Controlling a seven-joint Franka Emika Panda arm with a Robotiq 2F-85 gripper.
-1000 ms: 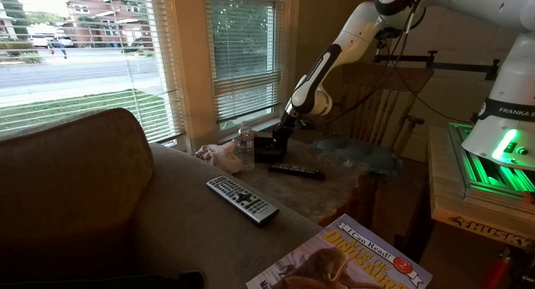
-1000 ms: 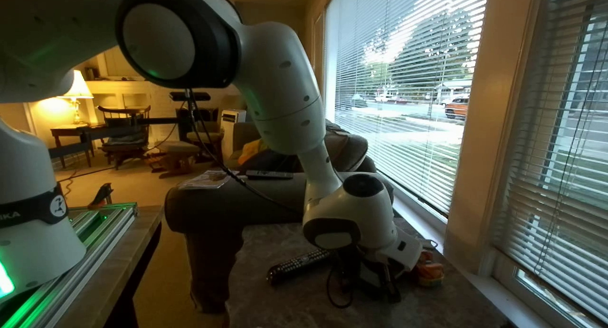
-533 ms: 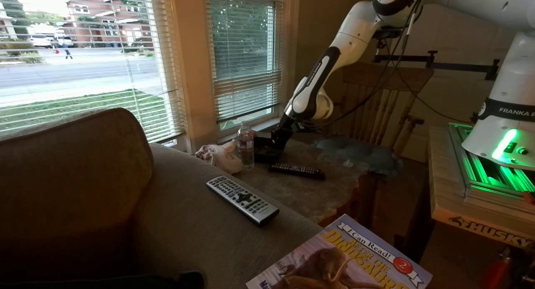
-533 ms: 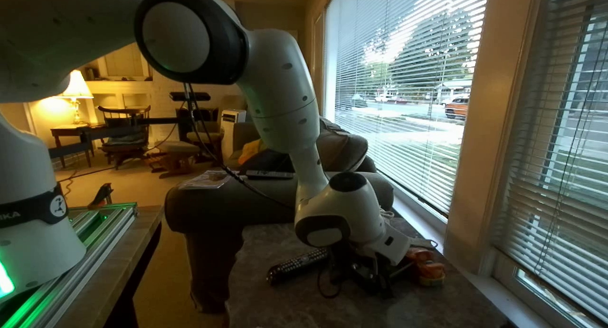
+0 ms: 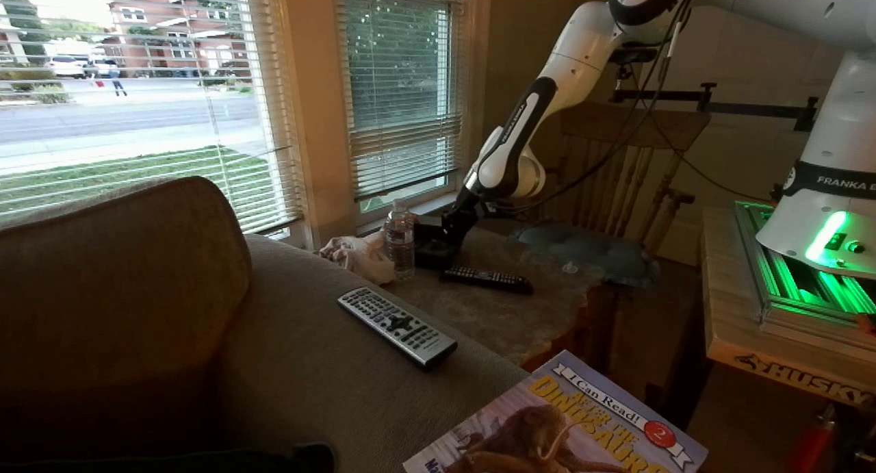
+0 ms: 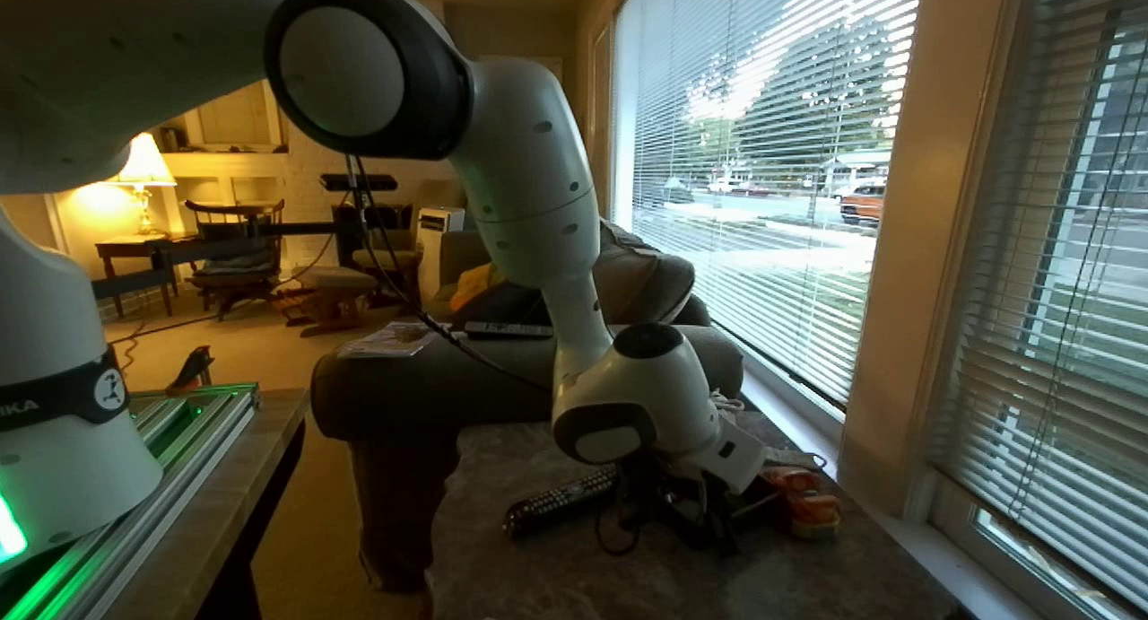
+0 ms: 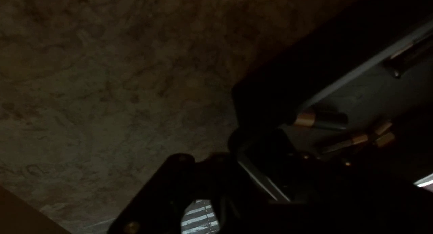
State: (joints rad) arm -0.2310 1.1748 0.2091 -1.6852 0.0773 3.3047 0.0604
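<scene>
1 black 2-fingered gripper [image 5: 450, 236] is at the corner of 1 black open-topped box [image 7: 304, 68] on a mottled brown tabletop [image 7: 101, 91], near 1 clear plastic bottle [image 5: 401, 245] and 1 slim black remote [image 5: 487, 279]; whether clamped, I cannot tell.

Dim in both exterior views, daylit through window blinds [image 6: 762, 198], blown out in patches. Warmed at left in an exterior view by a table lamp [image 6: 145, 167]. Tinted green at right in an exterior view by a status light [image 5: 827, 237], deeply shadowed at lower left across the sofa [image 5: 130, 302]. Murky and soft in the wrist view, almost lightless along the black box [image 7: 304, 64], brighter at bottom centre.
</scene>
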